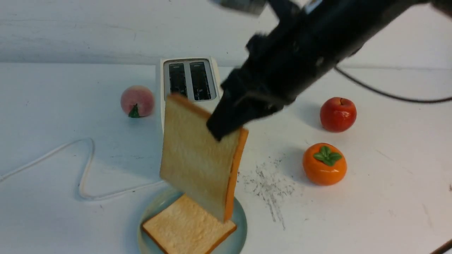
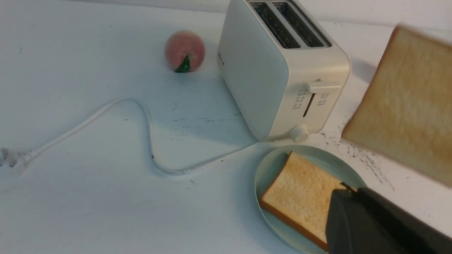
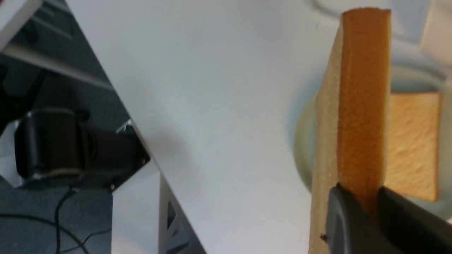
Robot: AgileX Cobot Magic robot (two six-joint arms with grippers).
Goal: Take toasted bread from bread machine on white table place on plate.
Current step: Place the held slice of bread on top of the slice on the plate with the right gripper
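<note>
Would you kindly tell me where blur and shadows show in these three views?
Front view: the right gripper is smeared by motion blur, the held toast slice less so; soft shadows fall on the white table left of the toaster. Left wrist view: the held slice's edges are blurred, the toaster crisp. Right wrist view: everything looks soft, the plate most.

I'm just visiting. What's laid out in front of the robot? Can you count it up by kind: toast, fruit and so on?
Toast: 2, the held slice and the flat slice
Toaster: 1
Plate: 1
Fruit: 3, a peach, a red apple and an orange persimmon
Total: 7
</note>
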